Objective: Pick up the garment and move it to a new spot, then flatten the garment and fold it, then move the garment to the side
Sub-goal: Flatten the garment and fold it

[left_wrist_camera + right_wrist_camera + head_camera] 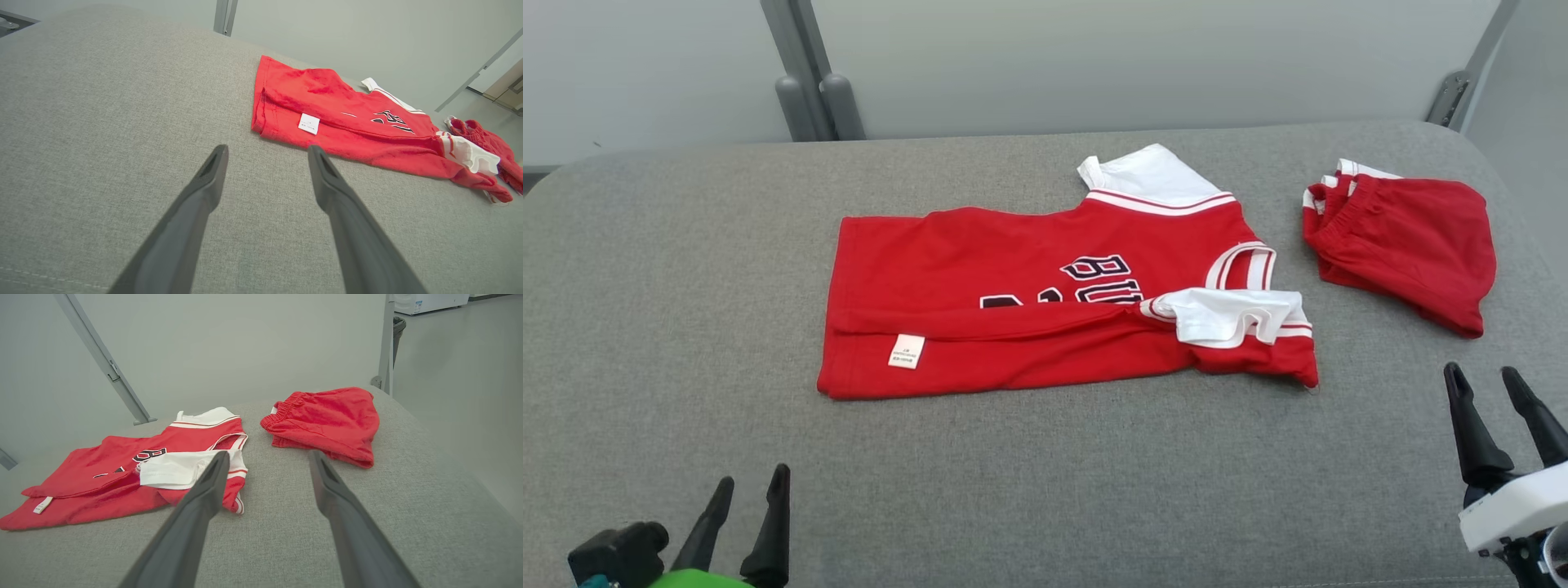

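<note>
The garment [1029, 310] is a red jersey with white sleeves and dark lettering, lying flat in the middle of the grey padded table [686, 286], its near long edge folded over so a white label shows. It also lies ahead in the left wrist view as the jersey [347, 122] and in the right wrist view as the jersey [122, 473]. My left gripper [752, 482] stands open at the lower left, short of the jersey's near left corner. My right gripper [1482, 376] stands open at the lower right, empty, to the right of the jersey's sleeve end.
Red shorts [1405, 237] lie bunched at the table's far right, close to the jersey's collar end; the same shorts [327, 420] lie beyond my right fingers. Grey metal posts [809, 90] stand behind the table. The table's right edge drops to the floor.
</note>
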Controlling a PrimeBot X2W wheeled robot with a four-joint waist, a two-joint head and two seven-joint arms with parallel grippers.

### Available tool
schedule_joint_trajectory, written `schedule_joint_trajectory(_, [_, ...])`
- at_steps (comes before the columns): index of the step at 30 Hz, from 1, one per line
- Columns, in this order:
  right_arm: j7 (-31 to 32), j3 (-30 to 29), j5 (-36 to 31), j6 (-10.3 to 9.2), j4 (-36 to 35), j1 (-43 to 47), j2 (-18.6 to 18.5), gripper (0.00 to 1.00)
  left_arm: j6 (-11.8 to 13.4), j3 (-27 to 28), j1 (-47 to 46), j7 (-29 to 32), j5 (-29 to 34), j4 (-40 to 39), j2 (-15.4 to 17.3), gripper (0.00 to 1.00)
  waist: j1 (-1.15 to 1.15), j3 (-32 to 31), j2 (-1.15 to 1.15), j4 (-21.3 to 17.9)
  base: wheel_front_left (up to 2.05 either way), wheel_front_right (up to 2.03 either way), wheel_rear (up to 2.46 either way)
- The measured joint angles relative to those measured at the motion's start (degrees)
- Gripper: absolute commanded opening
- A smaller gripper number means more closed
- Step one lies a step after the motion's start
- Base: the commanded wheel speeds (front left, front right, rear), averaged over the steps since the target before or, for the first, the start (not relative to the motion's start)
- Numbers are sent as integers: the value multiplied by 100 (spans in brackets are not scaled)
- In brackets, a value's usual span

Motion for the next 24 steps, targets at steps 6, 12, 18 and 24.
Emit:
schedule_joint_trajectory(6, [-66, -20, 256, -27, 56, 196, 421, 100, 2, 187, 214, -41, -688, -140, -523, 100, 0, -33, 0, -15, 0, 0, 0])
schedule_joint_trajectory(12, [-27, -16, 817, -27, 45, 220, 844, 100, 2, 423, 241, 0, -1577, -309, -1010, 100, 0, 105, 0, -1, 0, 0, 0])
schedule_joint_trajectory(18, [202, 15, 1485, -16, 55, -93, 1278, 100, -5, 572, 168, 218, -2428, -337, -1457, 100, 0, 334, 0, 2, 0, 0, 0])
schedule_joint_trajectory(24, [539, -4, 2123, -22, 191, -579, 1708, 100, -8, 765, -283, 423, -3126, -276, -1814, 100, 0, 637, 0, 13, 0, 0, 0])
